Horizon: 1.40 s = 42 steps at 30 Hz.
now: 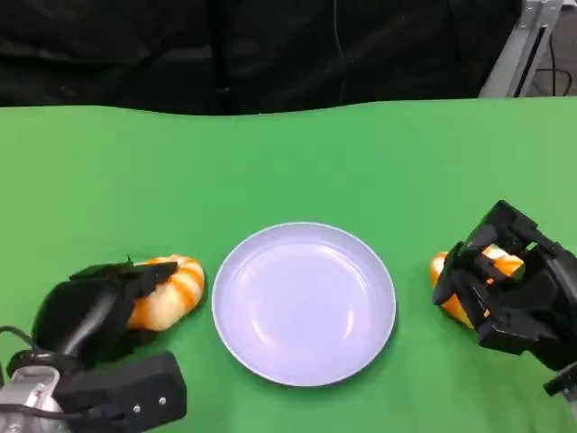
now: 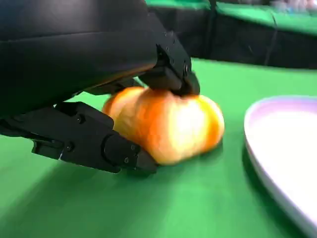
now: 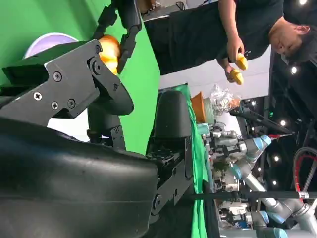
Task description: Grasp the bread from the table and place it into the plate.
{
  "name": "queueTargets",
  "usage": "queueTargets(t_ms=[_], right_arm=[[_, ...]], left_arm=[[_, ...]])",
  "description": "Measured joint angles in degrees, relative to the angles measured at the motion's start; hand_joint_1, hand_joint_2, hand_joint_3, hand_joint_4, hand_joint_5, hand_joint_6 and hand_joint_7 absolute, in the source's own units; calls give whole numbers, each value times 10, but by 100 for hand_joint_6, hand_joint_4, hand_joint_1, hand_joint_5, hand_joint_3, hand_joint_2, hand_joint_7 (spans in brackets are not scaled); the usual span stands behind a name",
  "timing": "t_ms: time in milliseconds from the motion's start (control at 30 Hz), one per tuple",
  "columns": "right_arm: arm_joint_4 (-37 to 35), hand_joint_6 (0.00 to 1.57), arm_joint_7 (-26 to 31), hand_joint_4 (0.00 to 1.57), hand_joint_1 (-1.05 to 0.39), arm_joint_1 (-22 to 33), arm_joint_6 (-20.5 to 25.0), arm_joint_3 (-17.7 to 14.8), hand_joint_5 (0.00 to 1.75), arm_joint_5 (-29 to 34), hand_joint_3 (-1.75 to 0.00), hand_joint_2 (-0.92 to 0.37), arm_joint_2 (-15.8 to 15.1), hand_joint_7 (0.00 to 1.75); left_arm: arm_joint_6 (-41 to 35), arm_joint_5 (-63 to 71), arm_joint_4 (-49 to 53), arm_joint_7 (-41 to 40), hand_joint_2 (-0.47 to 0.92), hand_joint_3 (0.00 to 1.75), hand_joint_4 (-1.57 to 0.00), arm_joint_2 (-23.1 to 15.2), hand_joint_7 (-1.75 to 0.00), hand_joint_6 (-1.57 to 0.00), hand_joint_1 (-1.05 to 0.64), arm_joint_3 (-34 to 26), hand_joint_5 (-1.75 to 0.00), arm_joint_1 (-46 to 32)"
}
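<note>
I see two bread rolls on the green table [image 1: 297, 153], one either side of the white plate [image 1: 304, 303], which sits toward the near edge at mid-width.

The left bread roll [image 1: 169, 290] lies just beside the plate's left rim without touching it, its long axis running roughly left to right along the near edge, with orange stripes across it. My left hand [image 1: 95, 311] is closing around it: in the left wrist view, fingers [image 2: 171, 74] press on top of the roll [image 2: 166, 124] and another presses low on its side, while the roll sits on the cloth.

The right bread roll [image 1: 491, 262] sits near the plate's right rim, mostly hidden by my right hand [image 1: 509, 289]. Its fingers curl over and around the roll; it looks gripped, though I can't be sure contact is firm from here. Its axis I cannot tell.

No brands or writing are readable. In the right wrist view a person [image 3: 218, 29] stands beyond the table holding small yellow objects.
</note>
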<state>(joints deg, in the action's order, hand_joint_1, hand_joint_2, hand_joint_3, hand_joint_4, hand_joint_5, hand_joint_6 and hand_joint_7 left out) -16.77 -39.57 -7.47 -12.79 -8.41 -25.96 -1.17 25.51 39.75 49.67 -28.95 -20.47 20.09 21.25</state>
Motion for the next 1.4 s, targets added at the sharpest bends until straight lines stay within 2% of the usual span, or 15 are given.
queueTargets(t_ms=[33, 67, 233, 367, 500, 867, 1133, 1400], right_arm=[[-1, 37, -1, 50, 6, 0, 0, 0, 175, 0, -119, -60, 0, 160], [-2, 37, -1, 50, 7, 0, 0, 0, 175, 0, -119, -60, 0, 160], [-2, 37, 0, 48, 8, 0, 1, 0, 175, 0, -120, -61, 0, 160], [-2, 37, 0, 48, 8, 0, 1, 0, 175, -1, -120, -60, 0, 160], [-2, 37, 0, 48, 7, 0, 1, 0, 175, 0, -120, -60, 0, 160], [-2, 37, -1, 49, 8, 0, 3, 0, 175, -2, -120, -60, 0, 160], [-8, 37, -2, 49, 8, -1, 3, -1, 175, -2, -120, -59, 0, 160], [-9, 37, -2, 48, 9, -3, 1, -1, 175, -1, -120, -60, 0, 160]], left_arm=[[3, 0, 5, -8, 92, 16, -53, 2, -65, -93, -6, 0, -148, 4], [6, 0, 10, -13, 92, 17, -53, 2, -74, -89, -7, 0, -150, 7], [20, 0, 30, -33, 92, 19, -53, 3, -93, -82, -8, 2, -153, 15], [33, 0, 42, -48, 92, 14, -58, 5, -93, -84, -9, 2, -149, 16], [44, -5, 48, -58, 92, 9, -57, 5, -97, -82, -9, 2, -152, 16], [45, 2, 33, -101, 92, 15, -49, 7, -107, -73, -10, 3, -161, 12], [36, 7, -41, -123, 92, 16, -47, 0, -111, -68, -9, 1, -159, -15], [35, 28, -140, -135, 92, 13, -55, -16, -101, -73, -8, -4, -147, -50]])
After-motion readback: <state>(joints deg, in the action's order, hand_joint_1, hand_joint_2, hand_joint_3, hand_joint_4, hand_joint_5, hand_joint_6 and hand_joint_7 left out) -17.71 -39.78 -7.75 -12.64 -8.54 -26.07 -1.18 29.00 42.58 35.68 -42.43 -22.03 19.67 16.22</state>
